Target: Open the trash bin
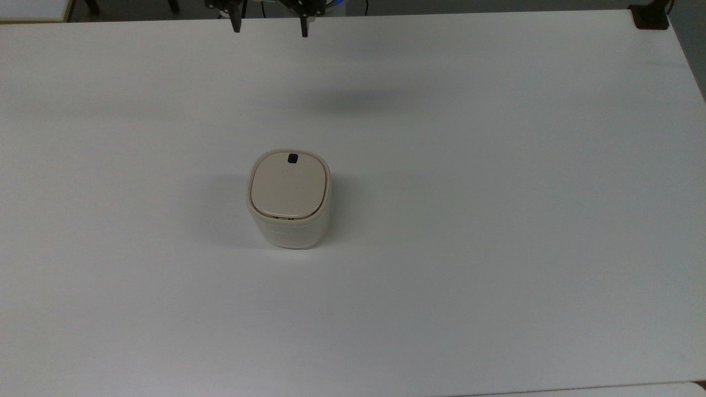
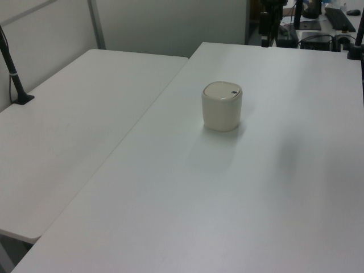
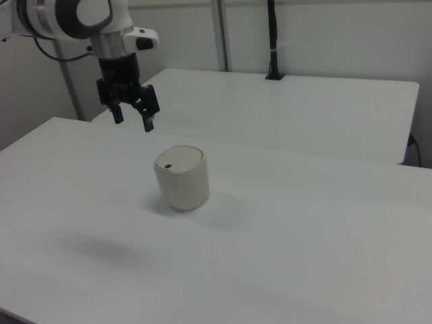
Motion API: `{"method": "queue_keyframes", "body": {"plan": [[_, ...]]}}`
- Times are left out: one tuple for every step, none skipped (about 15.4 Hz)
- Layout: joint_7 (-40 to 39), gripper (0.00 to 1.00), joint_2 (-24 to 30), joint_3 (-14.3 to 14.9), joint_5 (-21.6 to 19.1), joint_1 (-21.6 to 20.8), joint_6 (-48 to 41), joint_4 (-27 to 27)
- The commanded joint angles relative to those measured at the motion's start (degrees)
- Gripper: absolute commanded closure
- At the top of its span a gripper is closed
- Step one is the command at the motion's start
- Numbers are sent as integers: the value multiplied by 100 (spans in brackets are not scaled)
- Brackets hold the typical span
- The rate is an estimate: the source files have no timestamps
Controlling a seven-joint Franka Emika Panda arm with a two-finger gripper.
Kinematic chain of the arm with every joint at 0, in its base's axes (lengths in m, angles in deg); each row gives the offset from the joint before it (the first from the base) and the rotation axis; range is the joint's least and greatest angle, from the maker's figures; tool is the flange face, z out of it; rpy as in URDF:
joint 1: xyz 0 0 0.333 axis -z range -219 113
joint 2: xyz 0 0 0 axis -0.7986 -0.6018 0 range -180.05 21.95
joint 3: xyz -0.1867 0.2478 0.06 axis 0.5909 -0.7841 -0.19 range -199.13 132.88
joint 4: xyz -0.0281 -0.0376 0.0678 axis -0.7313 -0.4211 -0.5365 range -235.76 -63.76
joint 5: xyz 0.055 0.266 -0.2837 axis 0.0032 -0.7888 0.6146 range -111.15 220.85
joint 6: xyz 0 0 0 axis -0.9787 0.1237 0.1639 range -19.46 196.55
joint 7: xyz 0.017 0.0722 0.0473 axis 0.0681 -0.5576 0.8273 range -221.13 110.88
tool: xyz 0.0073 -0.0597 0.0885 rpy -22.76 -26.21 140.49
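Right view has the claw [image 3: 133, 119] hanging in the air with its fingers spread wide, gripping nothing. Below it and toward the right view's right, the trash bin [image 3: 181, 177] stands upright on the white table [image 3: 324, 223], lid [image 3: 178, 160] shut, nothing between them.

bin [image 1: 288, 229]: smooth cream-white plastic, faint satin sheen on the walls
lid [image 1: 287, 188]: beige plastic, smooth, slightly glossy, with a small dark shiny square near one edge
table [image 1: 496, 220]: white laminate-like top, matt and even, soft diffuse reflections only
pincer [image 3: 132, 121]: black, matt, hard-looking fingers [image 3: 148, 123]
arm [image 3: 74, 17]: glossy white shell with dark joints
post [image 3: 272, 40]: black, matt
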Motion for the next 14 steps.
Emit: {"method": "queue_keyframes", "body": {"plan": [[-172,2,28,147,-262,36,126,-22],[-226,3,28,149,-265,36,126,-21],[-244,6,28,140,-274,36,126,-30],[-244,6,19,140,-274,45,126,-30],[-244,6,10,140,-274,45,126,-12],[-244,6,10,140,-283,53,126,-12],[-244,6,10,140,-283,45,126,-12],[-244,6,10,140,-283,45,126,-12],[-244,7,10,140,-274,36,135,-12],[-253,11,1,140,-274,36,135,-12],[-279,17,1,140,-283,36,196,-12],[-323,26,1,140,-274,36,292,-21],[-341,37,-16,140,-283,36,389,-30],[-341,48,-25,140,-283,36,494,-30]]}}
